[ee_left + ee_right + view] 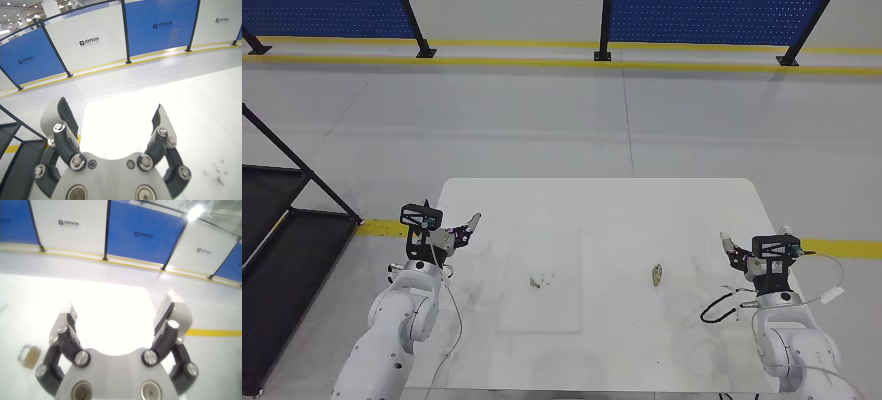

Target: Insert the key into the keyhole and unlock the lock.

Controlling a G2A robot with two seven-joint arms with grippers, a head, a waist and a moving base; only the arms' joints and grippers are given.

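Standing on the floor off the counter's left edge is a black rack. Next to it, the left gripper hangs over the counter's left side near the far corner, and in the left wrist view the left gripper has its jaws spread wide with nothing between the ribbed black pads.

Toward the middle of the white counter lies the key, a small silvery thing too small to make out in detail. It rests flat on the surface, well apart from the left gripper.

Farther right, a clear gap away from the key, the lock lies on the counter. In the right wrist view the lock is a brass-coloured padlock on its side with a silver shackle that looks closed. It sits well apart from the gripper and touches nothing else.

At the counter's right side the right gripper hangs near the edge, well apart from the lock. The right gripper also has its jaws wide apart and holds nothing.

A black cable loops on the counter just beside the right arm.
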